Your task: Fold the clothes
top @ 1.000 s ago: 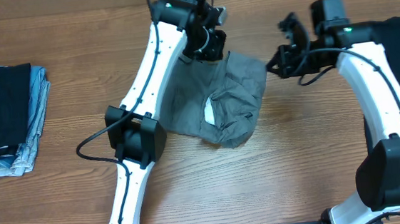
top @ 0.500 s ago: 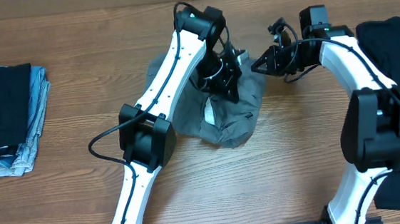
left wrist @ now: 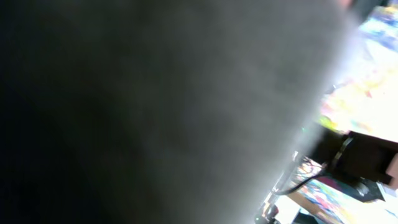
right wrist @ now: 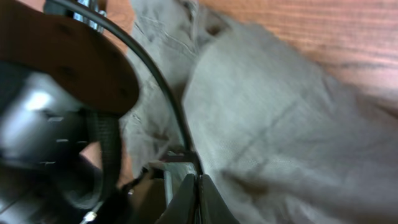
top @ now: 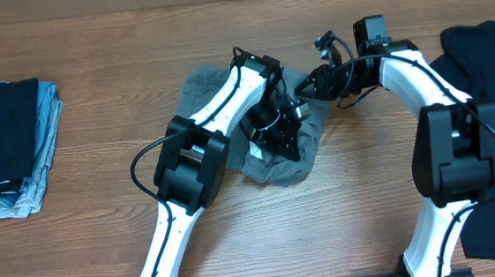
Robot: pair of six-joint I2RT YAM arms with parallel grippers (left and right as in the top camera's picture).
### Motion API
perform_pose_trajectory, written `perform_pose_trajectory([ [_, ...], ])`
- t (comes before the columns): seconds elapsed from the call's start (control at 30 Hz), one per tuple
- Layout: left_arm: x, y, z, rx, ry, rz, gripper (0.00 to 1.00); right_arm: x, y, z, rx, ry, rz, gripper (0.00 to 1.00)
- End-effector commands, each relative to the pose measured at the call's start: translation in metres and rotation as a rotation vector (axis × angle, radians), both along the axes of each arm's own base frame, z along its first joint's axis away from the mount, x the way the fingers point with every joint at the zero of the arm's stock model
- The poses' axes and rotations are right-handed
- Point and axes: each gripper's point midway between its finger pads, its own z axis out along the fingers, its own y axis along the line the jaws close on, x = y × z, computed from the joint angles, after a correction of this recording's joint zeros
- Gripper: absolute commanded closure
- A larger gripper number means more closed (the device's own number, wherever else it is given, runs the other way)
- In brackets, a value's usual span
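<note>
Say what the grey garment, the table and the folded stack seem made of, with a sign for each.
Grey garment: matt woven cloth, perhaps cotton; creases, stitched seams. Table: wood or wood-look laminate, smooth; grain streaks. Folded stack: likely denim beneath dark cloth; faded blue edges.

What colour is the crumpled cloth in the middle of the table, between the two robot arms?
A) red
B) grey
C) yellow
B, because the overhead view shows the crumpled cloth lying on the wooden table is a plain grey.
</note>
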Motion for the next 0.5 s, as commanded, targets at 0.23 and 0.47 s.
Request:
perform_pose_trajectory([
  [0.23, 0.014, 0.037, -0.032, 0.303, -0.101, 0.022, 0.96, -0.001, -0.013, -0.067, 0.084, 0.221, -0.09, 0.96],
  [0.47, 0.012, 0.05, -0.034, 0.382, -0.102, 0.017, 0.96, 0.016, -0.037, -0.078, 0.049, 0.238, -0.197, 0.96],
])
